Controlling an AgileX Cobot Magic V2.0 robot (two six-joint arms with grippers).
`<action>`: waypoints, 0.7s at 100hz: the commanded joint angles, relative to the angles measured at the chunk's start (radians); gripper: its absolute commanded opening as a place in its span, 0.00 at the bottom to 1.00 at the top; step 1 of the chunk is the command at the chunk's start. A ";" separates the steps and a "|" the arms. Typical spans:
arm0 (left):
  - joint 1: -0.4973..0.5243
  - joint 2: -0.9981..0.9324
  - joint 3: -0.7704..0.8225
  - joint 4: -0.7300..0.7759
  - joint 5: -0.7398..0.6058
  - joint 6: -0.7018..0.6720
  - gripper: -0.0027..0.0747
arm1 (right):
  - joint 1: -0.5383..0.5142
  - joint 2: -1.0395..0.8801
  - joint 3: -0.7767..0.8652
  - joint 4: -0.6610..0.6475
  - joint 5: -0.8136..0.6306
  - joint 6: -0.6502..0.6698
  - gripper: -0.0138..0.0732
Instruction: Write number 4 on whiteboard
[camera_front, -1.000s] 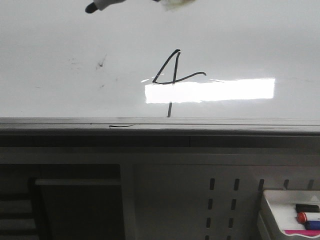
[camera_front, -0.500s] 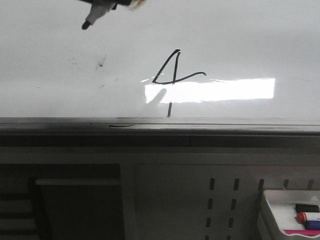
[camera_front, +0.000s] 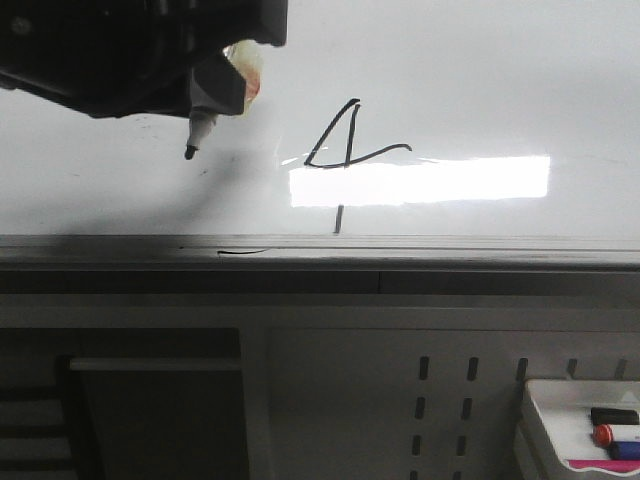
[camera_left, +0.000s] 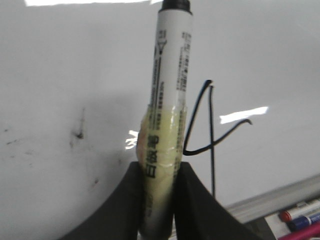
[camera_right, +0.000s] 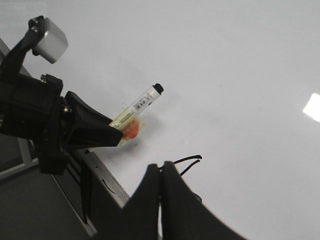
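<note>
Front view: you've got the number 4 drawn mid-frame on the whiteboard, so the job looks done. Left gripper, upper left, is clamped on the marker, tip off to the 4's left. Markers tray sits lower right, nothing in the way.

Left wrist view: marker pinched btwn both fingers, the 4 right of it.

Right wrist view: right gripper empty, fingers together.

number 4 stem washed out by glare, marker tray cropped
</note>
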 joint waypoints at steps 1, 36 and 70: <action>-0.008 0.007 -0.025 0.024 -0.107 -0.084 0.01 | -0.004 -0.009 -0.025 0.024 -0.059 0.001 0.08; -0.002 0.097 -0.040 0.176 -0.208 -0.280 0.01 | -0.004 -0.009 -0.025 0.040 -0.053 0.001 0.08; -0.002 0.136 -0.040 0.176 -0.223 -0.280 0.01 | -0.004 -0.009 -0.025 0.067 -0.039 0.001 0.08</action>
